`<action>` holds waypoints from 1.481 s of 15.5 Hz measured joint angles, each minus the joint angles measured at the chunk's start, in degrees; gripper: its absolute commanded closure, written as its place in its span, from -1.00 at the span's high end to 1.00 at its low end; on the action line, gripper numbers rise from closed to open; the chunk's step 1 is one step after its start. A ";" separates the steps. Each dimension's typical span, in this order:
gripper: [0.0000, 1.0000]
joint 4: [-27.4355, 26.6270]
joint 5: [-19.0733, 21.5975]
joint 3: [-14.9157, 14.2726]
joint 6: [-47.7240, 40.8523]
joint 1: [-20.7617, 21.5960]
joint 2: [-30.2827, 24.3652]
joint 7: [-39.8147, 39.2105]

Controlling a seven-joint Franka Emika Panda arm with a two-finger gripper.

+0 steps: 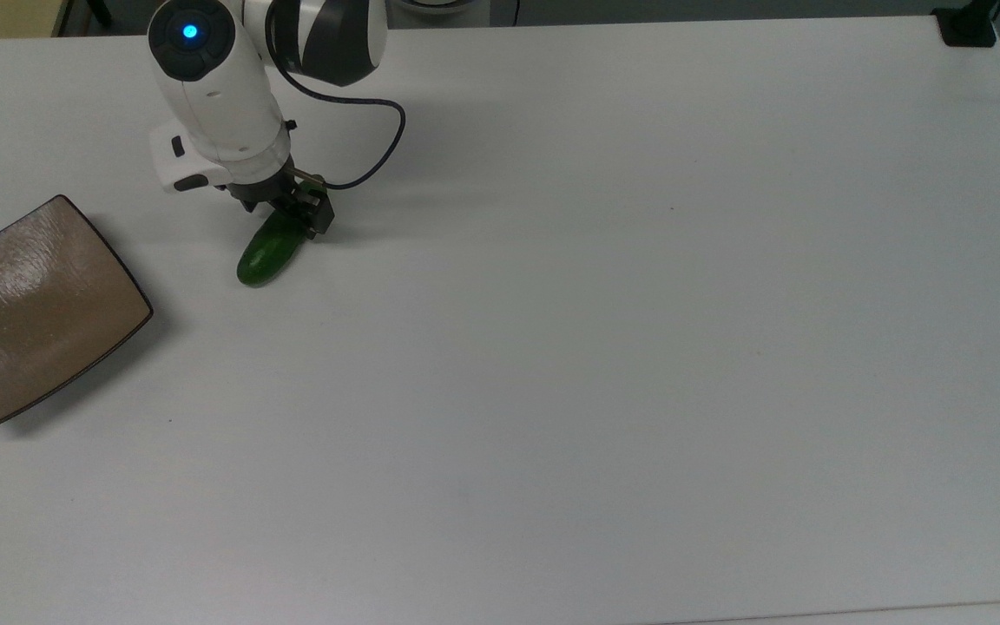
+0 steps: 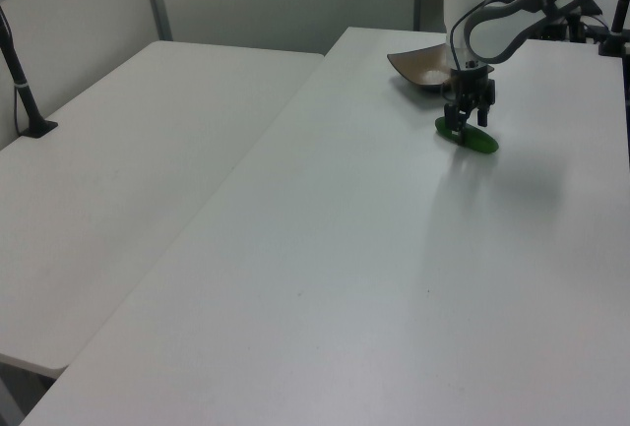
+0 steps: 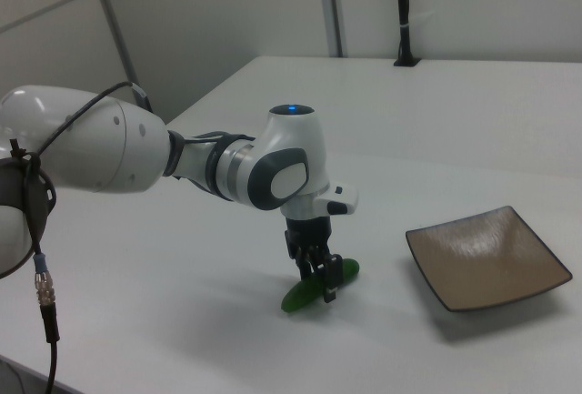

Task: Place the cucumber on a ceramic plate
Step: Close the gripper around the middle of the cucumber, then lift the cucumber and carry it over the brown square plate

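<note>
The cucumber (image 1: 267, 252) lies flat on the white tabletop (image 1: 604, 330), in the far left part of the top view, slanting from its near-left end up toward the far right. The arm's hand (image 1: 287, 217) is down over the far-right half of it. In the right view the two dark fingers (image 3: 309, 271) stand upright on either side of the cucumber (image 3: 314, 289), one before it and one behind, with the green body between them; the hand (image 3: 318, 277) is spread around the cucumber, and whether the pads already press on its skin cannot be told. The cucumber rests on the tabletop (image 3: 182, 321) along its length, with a soft shadow beside it.

In the left view the hand (image 2: 467, 129) sits on top of the cucumber (image 2: 471, 138), which shows as a short green bar just near of the plate.

The ceramic plate (image 1: 31, 308), square, glossy brown with a thin dark rim, lies at the top view's left edge, well apart from the cucumber and nearer than it, with bare tabletop between them. In the right view the ceramic plate (image 3: 488, 257) sits to the right view's right of the hand, its corners curving slightly upward. In the left view the ceramic plate (image 2: 418, 62) lies just beyond the arm.

A black cable (image 1: 378, 148) loops from the white wrist (image 1: 213, 104), which carries a blue light on top.
</note>
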 measured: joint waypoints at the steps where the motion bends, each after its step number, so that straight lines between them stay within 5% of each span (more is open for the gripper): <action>1: -0.51 0.01 -0.04 0.05 0.46 0.02 0.00 0.53; 8: -0.53 0.62 -0.08 0.06 1.98 0.08 0.01 1.09; 15: -0.52 8.49 0.15 0.06 2.00 -0.54 -0.24 2.08; 23: -0.51 18.18 7.64 -0.27 4.10 -7.62 0.10 2.09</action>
